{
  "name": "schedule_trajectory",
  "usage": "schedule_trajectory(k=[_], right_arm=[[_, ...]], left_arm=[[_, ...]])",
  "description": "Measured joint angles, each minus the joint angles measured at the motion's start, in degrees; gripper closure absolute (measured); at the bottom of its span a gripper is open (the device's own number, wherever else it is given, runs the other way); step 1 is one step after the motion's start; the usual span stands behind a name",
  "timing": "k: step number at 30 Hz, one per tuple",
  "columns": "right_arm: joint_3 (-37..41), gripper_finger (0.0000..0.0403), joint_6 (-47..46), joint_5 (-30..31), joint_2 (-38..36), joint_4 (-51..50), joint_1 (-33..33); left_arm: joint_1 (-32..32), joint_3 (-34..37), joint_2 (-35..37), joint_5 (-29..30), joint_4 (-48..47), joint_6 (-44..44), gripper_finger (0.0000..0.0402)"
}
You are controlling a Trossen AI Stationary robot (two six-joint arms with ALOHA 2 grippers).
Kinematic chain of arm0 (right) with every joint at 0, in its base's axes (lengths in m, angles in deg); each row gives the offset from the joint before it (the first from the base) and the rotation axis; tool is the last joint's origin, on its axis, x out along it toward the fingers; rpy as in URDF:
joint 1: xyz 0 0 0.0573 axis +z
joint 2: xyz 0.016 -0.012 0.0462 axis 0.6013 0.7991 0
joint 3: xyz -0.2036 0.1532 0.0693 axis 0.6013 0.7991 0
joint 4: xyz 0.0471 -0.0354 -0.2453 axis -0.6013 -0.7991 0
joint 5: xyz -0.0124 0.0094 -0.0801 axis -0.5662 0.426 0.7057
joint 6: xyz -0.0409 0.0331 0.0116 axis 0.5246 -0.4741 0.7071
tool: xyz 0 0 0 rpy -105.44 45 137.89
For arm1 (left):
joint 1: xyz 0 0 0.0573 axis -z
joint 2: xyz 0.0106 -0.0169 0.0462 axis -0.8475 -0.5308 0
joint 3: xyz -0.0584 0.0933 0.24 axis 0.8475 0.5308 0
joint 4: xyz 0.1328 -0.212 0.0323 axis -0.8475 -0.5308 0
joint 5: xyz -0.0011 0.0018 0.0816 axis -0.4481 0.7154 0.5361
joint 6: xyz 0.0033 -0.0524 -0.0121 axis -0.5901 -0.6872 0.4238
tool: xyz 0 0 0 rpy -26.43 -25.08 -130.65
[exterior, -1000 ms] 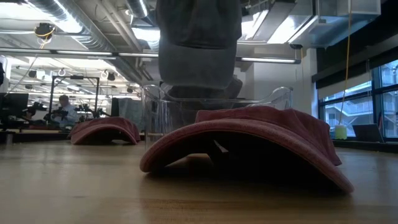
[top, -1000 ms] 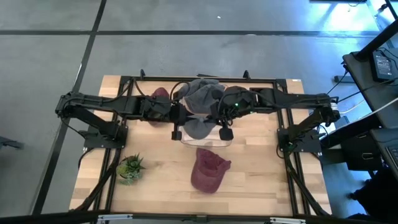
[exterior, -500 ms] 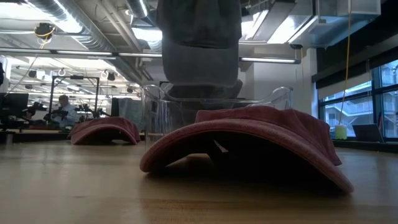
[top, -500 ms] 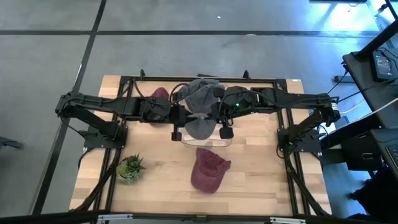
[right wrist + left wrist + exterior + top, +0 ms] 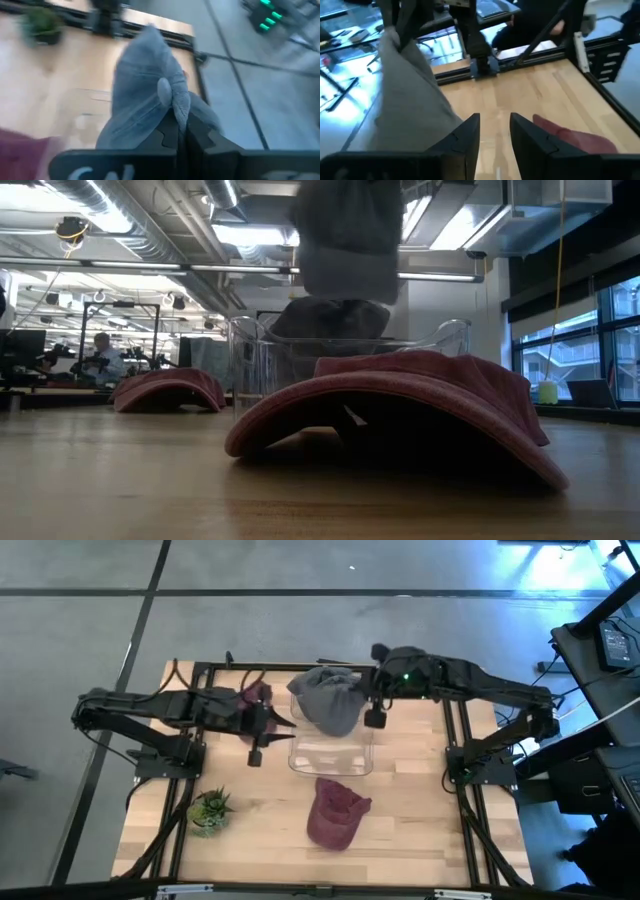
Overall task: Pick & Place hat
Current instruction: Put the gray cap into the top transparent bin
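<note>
A grey hat point(image 5: 328, 700) hangs from my right gripper point(image 5: 364, 696) over the far part of a clear container point(image 5: 332, 762). In the low view the grey hat point(image 5: 350, 240) hangs well above the container's point(image 5: 445, 340) rim; another grey hat sits inside. My left gripper point(image 5: 285, 723) is open a little and stands left of the hat, apart from it. In its wrist view the left gripper point(image 5: 495, 132) has the grey hat point(image 5: 405, 100) beside it. A maroon hat point(image 5: 336, 812) lies crown up on the table, near the container. My right gripper point(image 5: 181, 125) is shut on a bunched fold of the grey hat point(image 5: 175, 102), pinched between the two fingers. It comes at the hat from the table's right side. The cloth hangs slack below the hold.
A second maroon hat point(image 5: 256, 695) lies under the left arm near the far edge. A small potted plant point(image 5: 208, 810) stands near the table's near-left corner. A black frame point(image 5: 455, 755) borders the wooden top. People sit at desks far behind the table point(image 5: 100, 355).
My left gripper has drawn back toward the table's left and is now clear of the grey hat. My right gripper has moved toward the far edge and to the right, carrying the hat with it. The hat now hangs over the container's far part.
</note>
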Motion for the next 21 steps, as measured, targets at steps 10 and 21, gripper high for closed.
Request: schedule_trajectory(k=[10,21], right_arm=[[3.9,0.0397,0.7,3.6,-0.2,-0.1,-5.0],[7.1,0.0397,9.8,3.4,-0.2,1.0,-6.4]], left_arm=[[-0.2,7.8,3.4,7.7,2.6,-1.7,0.03],[-0.2,8.8,3.4,9.2,2.8,-1.7,0.0302]])
